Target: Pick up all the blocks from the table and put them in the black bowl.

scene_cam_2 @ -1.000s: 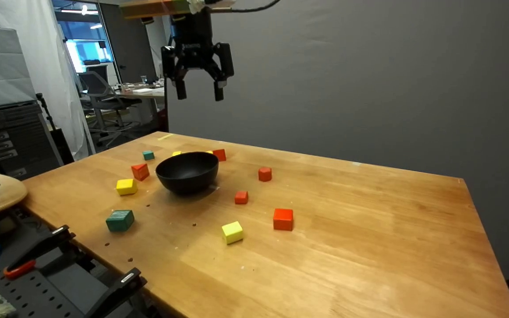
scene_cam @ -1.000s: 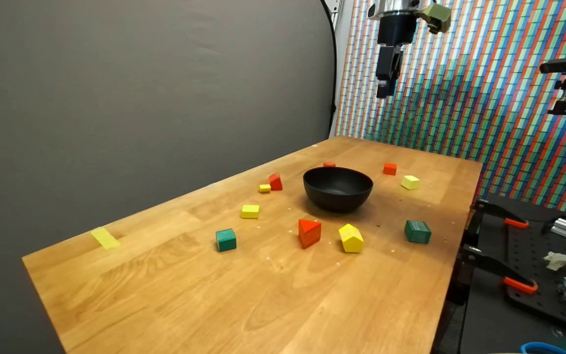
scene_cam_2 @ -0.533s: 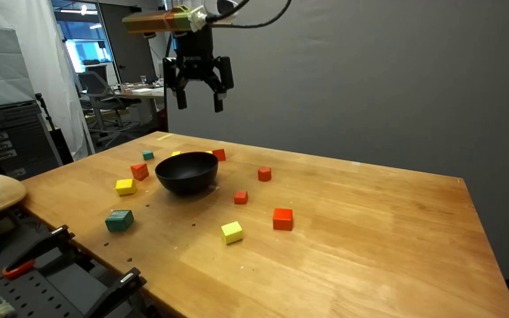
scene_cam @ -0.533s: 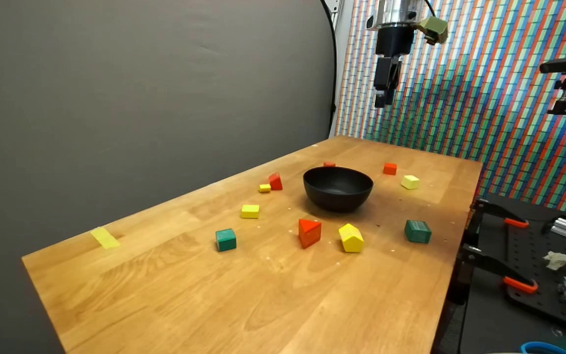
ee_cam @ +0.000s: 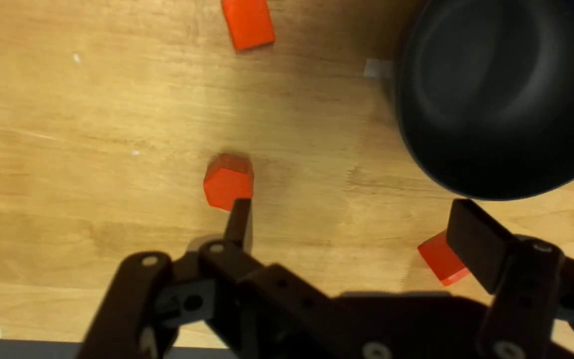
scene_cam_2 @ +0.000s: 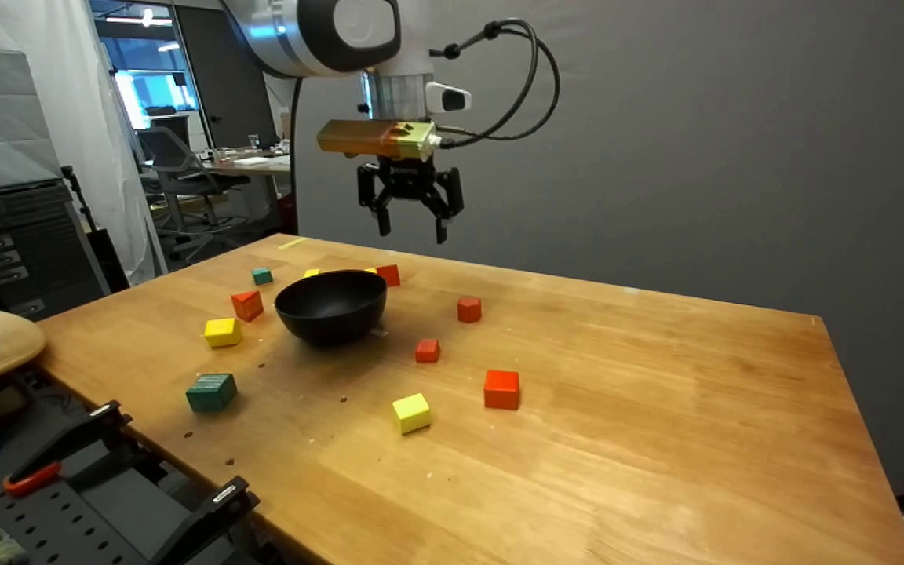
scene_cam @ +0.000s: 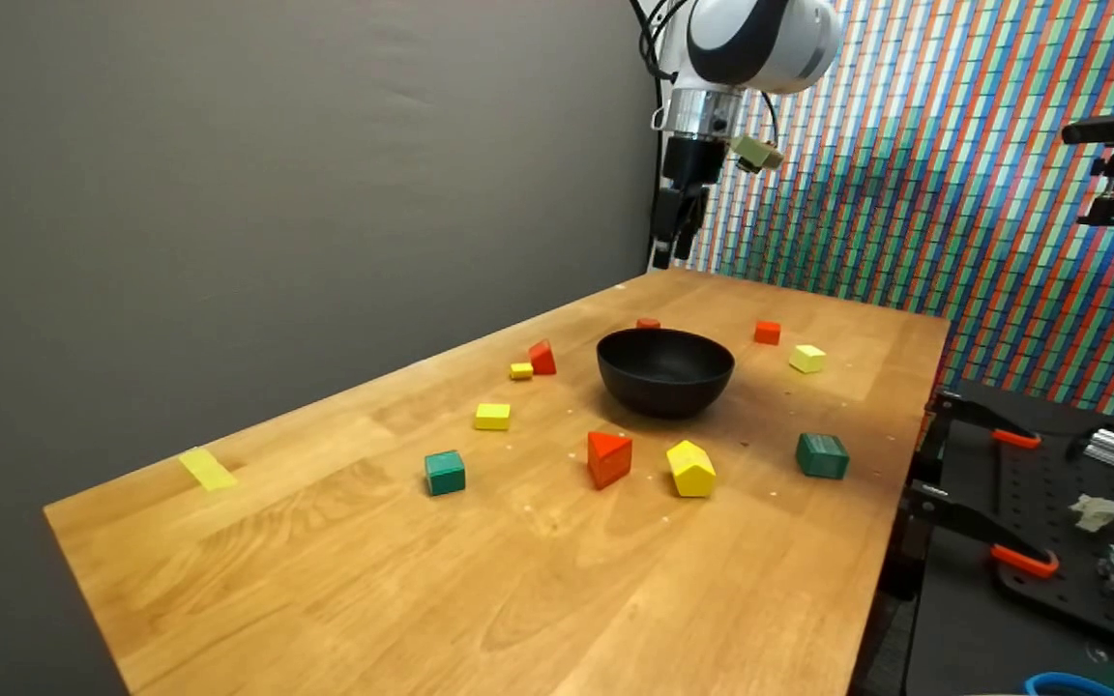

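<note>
My gripper [scene_cam_2: 413,237] hangs open in the air above the far side of the table [scene_cam_2: 656,408], nothing between its fingers. The black bowl [scene_cam_2: 328,331] stands upright on the table, no block visible inside it. In the wrist view a red pentagonal block [ee_cam: 227,187] lies below one fingertip, and a red block [ee_cam: 441,259] is partly hidden behind the other finger. Scattered around the bowl in both exterior views are a large green block [scene_cam_2: 212,392], a pale yellow block [scene_cam_2: 412,413], a red block [scene_cam_2: 502,389], an orange-red triangular block [scene_cam: 609,458] and several others.
Black clamps [scene_cam_2: 209,510] with orange-red grips sit along one table edge, beside a dark perforated board [scene_cam: 1050,483]. Yellow tape [scene_cam: 207,468] is stuck near a table corner. A grey backdrop [scene_cam_2: 656,157] runs along the far edge. A round wooden surface [scene_cam_2: 5,345] adjoins another edge.
My gripper has come down and moved sideways toward the grey backdrop side, with more of the arm now in view. It has stayed open. Blocks and bowl have not moved.
</note>
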